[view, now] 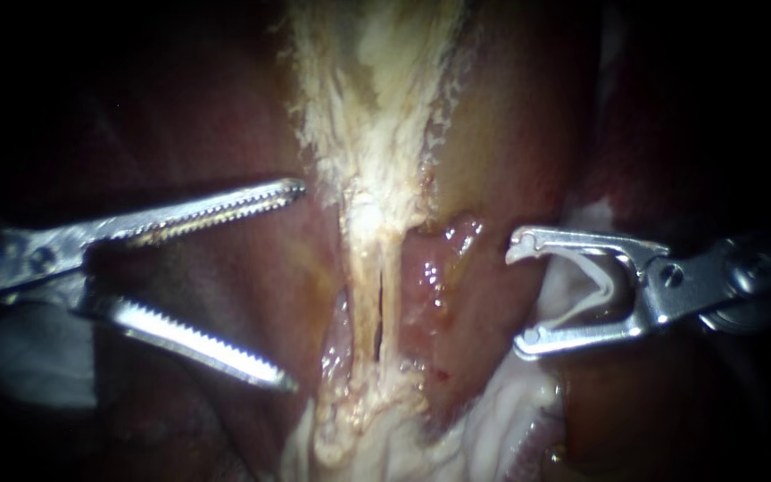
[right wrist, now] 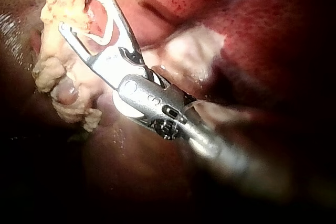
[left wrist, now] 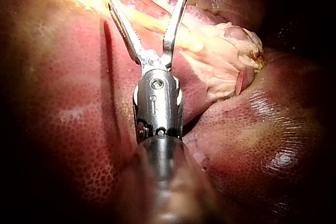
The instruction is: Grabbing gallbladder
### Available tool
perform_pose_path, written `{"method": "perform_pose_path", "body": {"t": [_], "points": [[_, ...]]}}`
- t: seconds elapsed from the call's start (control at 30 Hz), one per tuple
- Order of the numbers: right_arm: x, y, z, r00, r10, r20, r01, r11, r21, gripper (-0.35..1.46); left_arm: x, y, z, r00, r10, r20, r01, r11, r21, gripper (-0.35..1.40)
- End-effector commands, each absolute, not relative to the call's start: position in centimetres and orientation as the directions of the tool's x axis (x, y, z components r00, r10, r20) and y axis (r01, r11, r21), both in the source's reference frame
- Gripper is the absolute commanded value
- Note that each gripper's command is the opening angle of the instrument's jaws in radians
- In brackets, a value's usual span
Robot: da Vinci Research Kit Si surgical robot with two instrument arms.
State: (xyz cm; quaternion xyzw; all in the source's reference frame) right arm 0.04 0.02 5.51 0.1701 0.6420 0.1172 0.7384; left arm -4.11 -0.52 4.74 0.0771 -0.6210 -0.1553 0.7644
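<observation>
My left instrument (view: 296, 286) has its two toothed jaws spread very wide, and nothing is between them. Its tips are over the red liver (view: 225, 303), near two thin pale tubes (view: 363, 295) that run side by side. I cannot tell if the tips touch the tissue. My right instrument (view: 518, 296) has its jaws far apart too, but a white clip (view: 609, 284) shaped like a V sits inside them and touches both jaws, so they hold it. Its tips are near a shiny pink lump (view: 443, 259) but not on it. The gallbladder (view: 377, 71) is the pale yellow stringy part at the top middle, and neither instrument touches it. It gets thin lower down, where the tubes are. Wet red liver lies all around, and the far edges are dark.
</observation>
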Motion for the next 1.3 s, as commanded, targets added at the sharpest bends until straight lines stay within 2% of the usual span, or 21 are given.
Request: {"method": "perform_pose_path", "body": {"t": [0.03, 0.13, 0.3, 0.4, 0.67, 0.9, 1.03, 1.3], "points": [[0.04, 0.02, 5.5, 0.148, 0.392, -0.908, 0.046, 0.915, 0.402, 0.57, -4.11, -0.51, 4.74, 0.181, -0.333, 0.925, 0.142, 0.94, 0.311, 0.91], [0.04, 0.02, 5.5, 0.148, 0.391, -0.908, 0.046, 0.915, 0.402, 0.57, -4.11, -0.52, 4.73, 0.186, -0.334, 0.924, 0.161, 0.938, 0.307, 0.89], [0.04, 0.02, 5.5, 0.148, 0.392, -0.908, 0.046, 0.915, 0.402, 0.57, -4.16, -0.52, 4.66, 0.172, -0.471, 0.866, 0.299, 0.862, 0.409, 0.83], [0.05, 0.03, 5.5, 0.148, 0.392, -0.908, 0.045, 0.915, 0.402, 0.57, -4.23, -0.51, 4.62, 0.164, -0.535, 0.829, 0.38, 0.81, 0.447, 0.81], [0.05, 0.03, 5.5, 0.148, 0.392, -0.908, 0.045, 0.914, 0.403, 0.57, -4.56, -0.57, 4.72, 0.214, -0.674, 0.707, 0.52, 0.691, 0.502, 0.68], [0.05, 0.03, 5.5, 0.148, 0.392, -0.908, 0.045, 0.914, 0.403, 0.57, -4.8, -0.57, 4.75, 0.207, -0.737, 0.644, 0.574, 0.624, 0.53, 0.56], [0.05, 0.03, 5.49, 0.148, 0.393, -0.908, 0.045, 0.914, 0.403, 0.57, -4.9, -0.54, 4.76, 0.202, -0.74, 0.641, 0.587, 0.616, 0.526, 0.56], [0.05, 0.03, 5.49, 0.148, 0.393, -0.908, 0.045, 0.914, 0.403, 0.57, -4.89, -0.37, 4.68, 0.168, -0.769, 0.616, 0.653, 0.556, 0.515, 0.51]]}}
